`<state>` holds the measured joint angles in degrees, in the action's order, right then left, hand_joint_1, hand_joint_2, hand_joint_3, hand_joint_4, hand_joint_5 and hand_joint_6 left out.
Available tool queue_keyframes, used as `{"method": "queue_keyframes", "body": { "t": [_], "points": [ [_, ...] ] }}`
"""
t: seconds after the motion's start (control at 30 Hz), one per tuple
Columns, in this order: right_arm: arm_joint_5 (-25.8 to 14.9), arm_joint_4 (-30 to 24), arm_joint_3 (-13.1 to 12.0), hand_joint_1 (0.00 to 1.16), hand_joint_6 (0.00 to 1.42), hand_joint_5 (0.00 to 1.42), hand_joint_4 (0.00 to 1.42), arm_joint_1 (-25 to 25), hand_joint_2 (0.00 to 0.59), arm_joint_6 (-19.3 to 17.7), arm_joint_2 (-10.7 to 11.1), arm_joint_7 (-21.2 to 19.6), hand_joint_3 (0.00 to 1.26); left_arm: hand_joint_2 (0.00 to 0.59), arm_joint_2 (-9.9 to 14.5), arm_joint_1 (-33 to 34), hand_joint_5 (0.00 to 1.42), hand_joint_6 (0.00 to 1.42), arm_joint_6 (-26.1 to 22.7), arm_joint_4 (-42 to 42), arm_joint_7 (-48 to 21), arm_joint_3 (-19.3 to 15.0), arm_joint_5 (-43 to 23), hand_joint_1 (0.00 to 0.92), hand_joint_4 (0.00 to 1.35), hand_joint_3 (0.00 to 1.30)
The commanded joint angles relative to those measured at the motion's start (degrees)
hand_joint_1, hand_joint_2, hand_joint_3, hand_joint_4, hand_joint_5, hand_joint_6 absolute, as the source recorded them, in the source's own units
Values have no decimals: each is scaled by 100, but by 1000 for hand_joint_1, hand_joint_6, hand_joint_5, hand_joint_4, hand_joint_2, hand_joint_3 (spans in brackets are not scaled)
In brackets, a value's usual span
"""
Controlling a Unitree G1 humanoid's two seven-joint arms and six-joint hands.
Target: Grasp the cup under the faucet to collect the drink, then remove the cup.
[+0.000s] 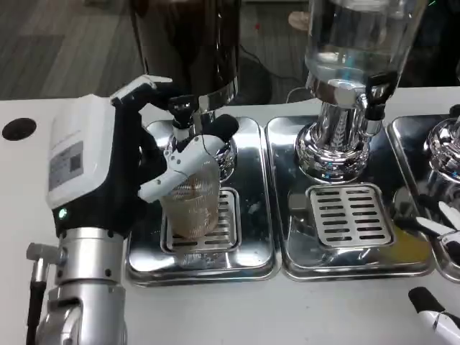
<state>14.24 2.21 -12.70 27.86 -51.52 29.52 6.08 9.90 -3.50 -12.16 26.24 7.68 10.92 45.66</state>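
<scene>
A clear ribbed cup (192,205) stands on the drip grate of the left steel tray (251,244), right under the black faucet (182,115) of the dark drink dispenser (188,43). A little pale drink shows at the cup's bottom. My left hand (136,169) wraps around the cup from the left, with white fingers (176,172) across its front. The fingertips of my right hand (438,313) peek in at the lower right edge, apart and holding nothing.
A clear-tank dispenser (348,65) with a chrome base stands on the middle tray (352,262), its grate bare. A third chrome dispenser (445,147) sits at the right edge. A black round hole (19,129) marks the table at the left.
</scene>
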Motion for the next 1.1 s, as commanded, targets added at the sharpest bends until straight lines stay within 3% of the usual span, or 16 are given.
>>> {"method": "queue_keyframes", "body": {
  "t": [0.03, 1.1],
  "points": [
    [-83, -60, 11, 488, 0, 2, 22, 48, 376, 33, -5, 62, 199, 37, 5, -225, 920, 964, 78, -2, -93, 105, 9, 0, 494, 526],
    [-88, -133, 21, 485, 0, 2, 22, 153, 380, -2, -30, 72, 199, 37, 0, -354, 912, 961, 114, 132, -98, 86, 10, 0, 494, 526]
  ]
}}
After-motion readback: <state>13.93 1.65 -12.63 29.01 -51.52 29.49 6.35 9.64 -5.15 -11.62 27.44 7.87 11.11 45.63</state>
